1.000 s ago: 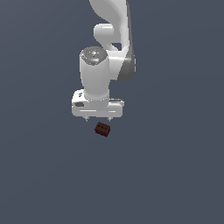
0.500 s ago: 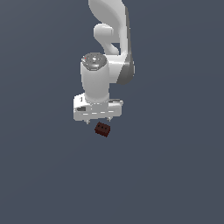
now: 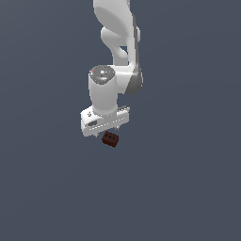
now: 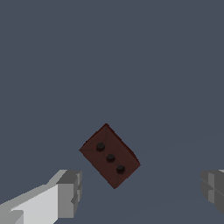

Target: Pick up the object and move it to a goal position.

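Reddish-brown and rectangular, the object [image 3: 110, 139] lies on the flat grey surface [image 3: 188, 188] just below the white end effector [image 3: 104, 133], a little toward the exterior view's right of the end effector's body. In the wrist view the block [image 4: 110, 155] sits turned at an angle to the line between the fingers, and its upper face carries three small dark dots in a row. The end effector [image 4: 142, 190] is open: one grey fingertip [image 4: 70, 193] and the other fingertip [image 4: 213, 189] stand well apart, and neither touches the block. The block appears just beyond the gap between the fingertips, nearer to the first one, rather than squarely between them. The white arm [image 3: 117, 33] rises from the wrist toward the top of the exterior view.
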Robot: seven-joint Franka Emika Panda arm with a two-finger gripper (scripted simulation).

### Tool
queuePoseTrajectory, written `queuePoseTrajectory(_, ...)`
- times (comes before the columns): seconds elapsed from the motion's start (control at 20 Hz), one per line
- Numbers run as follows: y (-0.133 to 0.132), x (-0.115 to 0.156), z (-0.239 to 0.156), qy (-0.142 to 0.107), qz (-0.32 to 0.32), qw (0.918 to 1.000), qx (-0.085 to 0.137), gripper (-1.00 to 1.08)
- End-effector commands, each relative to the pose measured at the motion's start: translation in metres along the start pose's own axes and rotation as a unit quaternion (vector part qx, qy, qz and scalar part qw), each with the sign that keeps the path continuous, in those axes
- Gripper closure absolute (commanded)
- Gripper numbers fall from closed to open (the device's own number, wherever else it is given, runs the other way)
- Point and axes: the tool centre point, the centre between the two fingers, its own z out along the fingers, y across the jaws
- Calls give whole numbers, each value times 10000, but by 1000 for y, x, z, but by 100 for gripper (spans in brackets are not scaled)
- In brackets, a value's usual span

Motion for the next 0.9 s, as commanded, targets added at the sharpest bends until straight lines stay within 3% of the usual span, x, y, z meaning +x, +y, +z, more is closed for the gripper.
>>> queuePoseTrajectory(0.0,-1,-2,6,0,-345,9994,15,-92)
queuePoseTrajectory(0.4,-7,-7,26,12,-1419,9899,70,-92)
queuePoseTrajectory(0.85,-14,-14,47,57,-2583,9659,135,-92)
